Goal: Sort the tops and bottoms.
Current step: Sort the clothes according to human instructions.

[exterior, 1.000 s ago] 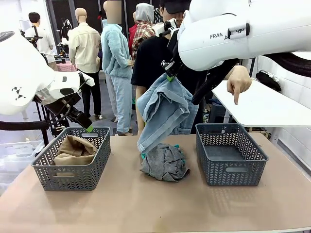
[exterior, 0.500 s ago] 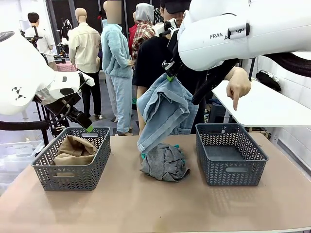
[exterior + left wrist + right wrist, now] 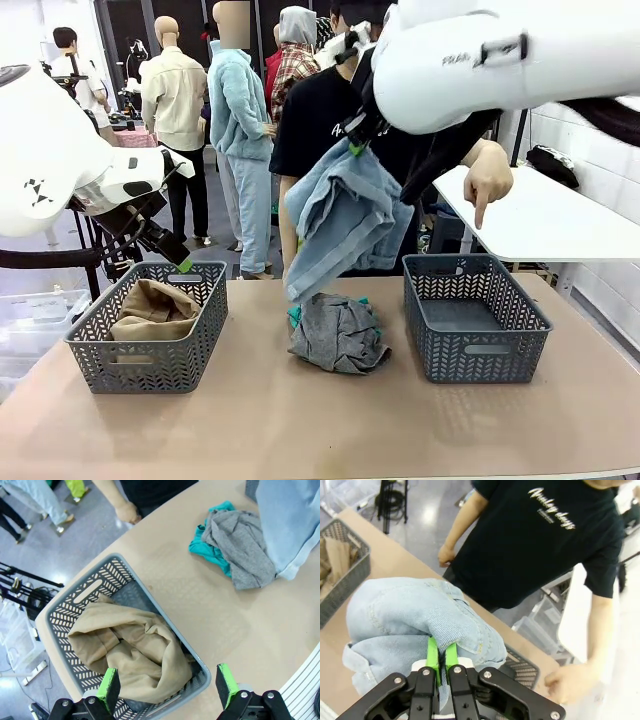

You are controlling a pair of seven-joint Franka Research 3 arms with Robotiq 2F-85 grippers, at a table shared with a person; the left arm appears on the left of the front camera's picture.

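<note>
The light blue denim bottoms [image 3: 345, 220] hang in the air above the table's middle, pinched at their top by my right gripper [image 3: 352, 146], which is shut on them; in the right wrist view the green pads [image 3: 433, 656] clamp a fold of the denim [image 3: 405, 615]. Below lies a heather-grey tee [image 3: 338, 332] on a teal-green tee [image 3: 295, 317], seen also as grey [image 3: 240, 550] and teal [image 3: 210, 550] cloth. The tan khaki top [image 3: 152, 308] [image 3: 132, 652] fills the left basket [image 3: 150, 365]. My left gripper [image 3: 167, 685] hovers open above that basket [image 3: 65, 610], holding nothing.
A second grey basket [image 3: 474, 315] stands at the right of the table with nothing in it. A person in a black tee [image 3: 320, 120] stands at the far edge, one hand [image 3: 488, 175] pointing a finger down above the right basket. A white side table [image 3: 550, 215] lies behind.
My right gripper has lifted the denim a little higher and slightly to the right. The person's pointing hand stays over the right basket. The left arm has not moved.
</note>
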